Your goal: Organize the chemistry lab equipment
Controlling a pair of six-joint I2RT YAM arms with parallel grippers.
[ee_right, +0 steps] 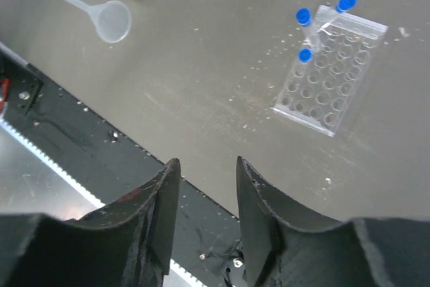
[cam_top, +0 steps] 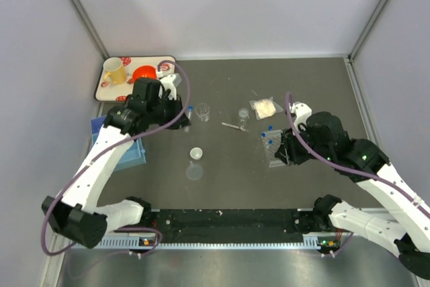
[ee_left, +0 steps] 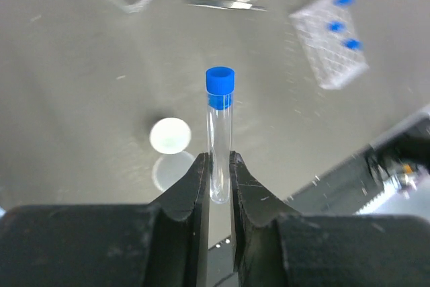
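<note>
Our left gripper (ee_left: 216, 166) is clamped on a blue-capped tube (ee_left: 219, 126). It pinches the clear glass near its rounded bottom end, and the cap points away from the fingers. Our right gripper (ee_right: 207, 174) is released: its jaws stand apart with nothing between them, above the near part of the table.

Beyond the held tube, in the left wrist view, a white cup (ee_left: 170, 134) sits on the surface just beside a clear funnel (ee_left: 172, 170). Ahead of the right gripper the tube rack (ee_right: 322, 92) lies flat on the table (cam_top: 235, 189). Three blue-capped tubes (ee_right: 304, 15) lean in the holes at its far end.

Farther back, near the middle of the table, we see a small clear beaker (cam_top: 203, 111), a thin rod (cam_top: 233, 126) and a clear bag (cam_top: 265, 107), all set apart from one another.

The surface is a dark grey matte sheet, dotted with small pale flecks and scratches. A black rail (cam_top: 228, 218) runs along its near edge between the arm bases. A tray (cam_top: 151, 58) in the far left corner carries a yellow mug (cam_top: 115, 72) and an orange-red bowl (cam_top: 144, 73). A blue box (cam_top: 132, 154) rests at the left edge, under the left arm. Plain pale walls (cam_top: 228, 5) enclose the table on three sides, joined by metal corner posts (cam_top: 80, 8).
</note>
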